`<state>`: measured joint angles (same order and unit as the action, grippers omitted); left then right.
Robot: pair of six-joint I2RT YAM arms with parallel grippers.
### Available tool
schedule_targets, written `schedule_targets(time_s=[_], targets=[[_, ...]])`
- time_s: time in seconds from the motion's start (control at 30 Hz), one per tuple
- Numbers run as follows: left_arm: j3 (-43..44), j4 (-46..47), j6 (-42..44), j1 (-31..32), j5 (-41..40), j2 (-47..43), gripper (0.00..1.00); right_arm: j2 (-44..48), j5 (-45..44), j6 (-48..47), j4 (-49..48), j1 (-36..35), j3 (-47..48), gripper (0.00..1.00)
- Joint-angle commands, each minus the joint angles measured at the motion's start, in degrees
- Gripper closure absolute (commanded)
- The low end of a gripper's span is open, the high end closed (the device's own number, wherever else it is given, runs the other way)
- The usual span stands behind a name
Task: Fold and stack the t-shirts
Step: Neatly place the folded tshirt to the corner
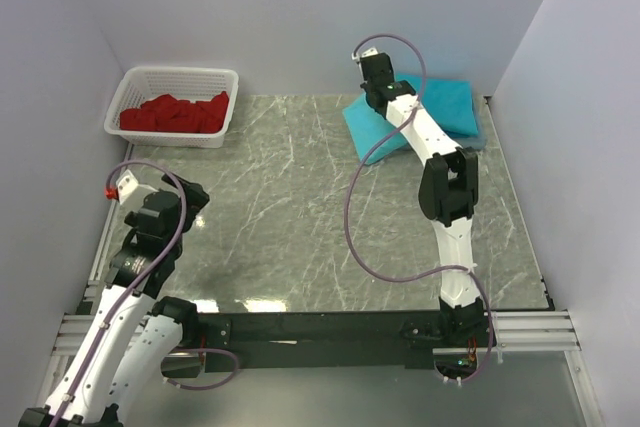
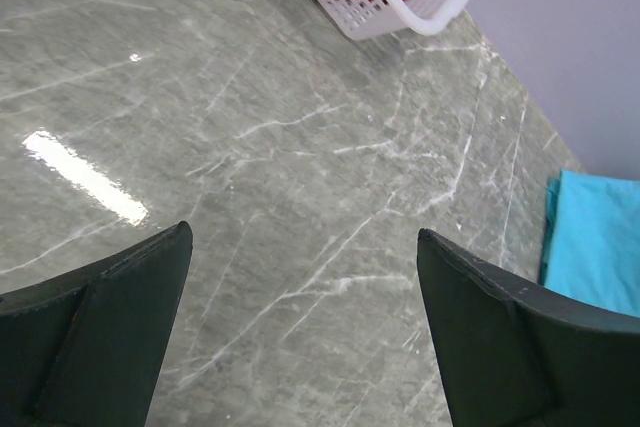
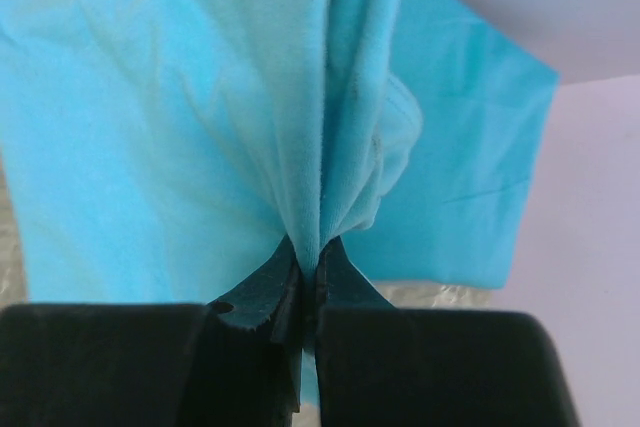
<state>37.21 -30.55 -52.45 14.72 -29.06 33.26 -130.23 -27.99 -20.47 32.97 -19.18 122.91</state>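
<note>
Folded turquoise t-shirts [image 1: 445, 107] lie at the far right of the marble table, partly under my right arm. My right gripper [image 1: 378, 99] is over their left part. In the right wrist view it [image 3: 310, 252] is shut on a pinched fold of turquoise t-shirt fabric [image 3: 330, 147], which rises from more turquoise cloth [image 3: 130, 147] spread below. My left gripper [image 1: 185, 197] is open and empty at the near left, above bare table. In the left wrist view [image 2: 300, 247] its two dark fingers [image 2: 500, 337] stand wide apart, and a turquoise shirt edge [image 2: 600, 247] shows at the right.
A white mesh basket [image 1: 135, 82] holding red cloth [image 1: 175, 114] stands at the far left; it also shows in the left wrist view [image 2: 440, 2]. Lilac walls close in the table on the left, back and right. A cable [image 1: 350, 217] loops beside my right arm.
</note>
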Motion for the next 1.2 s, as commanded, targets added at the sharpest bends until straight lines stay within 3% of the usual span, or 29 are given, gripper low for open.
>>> schedule_targets(time_s=[0.0, 0.4, 1.17], targets=[[1.4, -1.9, -1.3, 0.1, -3.8, -1.3, 0.01, 3.3, -2.8, -1.3, -5.0, 2.3, 4.7, 1.0], [2.7, -4.9, -2.3, 0.1, -9.2, -2.9, 0.01, 6.2, 2.4, -0.2, -4.9, 5.5, 8.0, 1.0], [2.3, -5.5, -4.1, 0.1, -11.0, -6.4, 0.01, 12.8, 9.1, 0.5, -4.8, 7.1, 12.8, 1.0]])
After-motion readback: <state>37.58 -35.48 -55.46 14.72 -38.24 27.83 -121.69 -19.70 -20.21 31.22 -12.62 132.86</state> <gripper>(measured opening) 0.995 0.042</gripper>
